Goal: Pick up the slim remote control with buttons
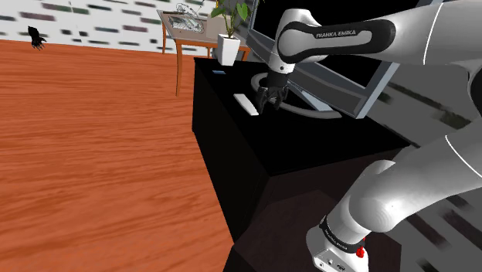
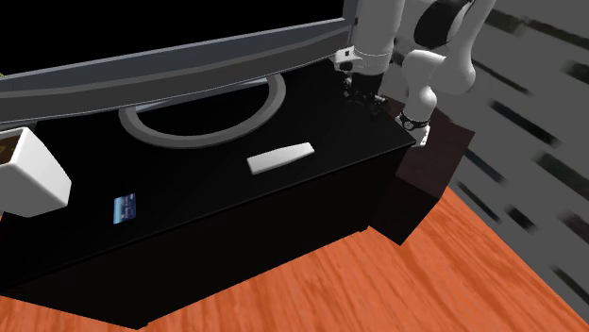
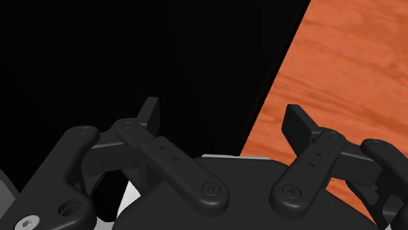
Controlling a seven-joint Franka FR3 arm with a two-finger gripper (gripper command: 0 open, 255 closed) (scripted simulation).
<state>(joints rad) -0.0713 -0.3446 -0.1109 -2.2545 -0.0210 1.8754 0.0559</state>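
A: Shoulder view first. What is hard to read?
B: The arm (image 1: 340, 35) cuts across the television (image 1: 340, 81). The remote control (image 1: 246, 103) is a plain white slab with no buttons discernible. It lies flat on the black cabinet (image 1: 309, 139), with the gripper (image 1: 272, 102) near its end, not touching it.
A: And the second exterior view?
B: The television (image 2: 142, 28) runs off the top. The remote control (image 2: 280, 157) lies between its ring base (image 2: 189, 141) and the cabinet's (image 2: 330, 179) front edge. The gripper (image 2: 363, 92) hangs apart from it, near the corner by the stand (image 2: 425, 179), its fingertips lost against black.
A: Wrist view?
B: The fingers (image 3: 152, 116) stand apart with nothing between them, over the cabinet's (image 3: 131, 46) edge and the wooden floor (image 3: 353, 59).
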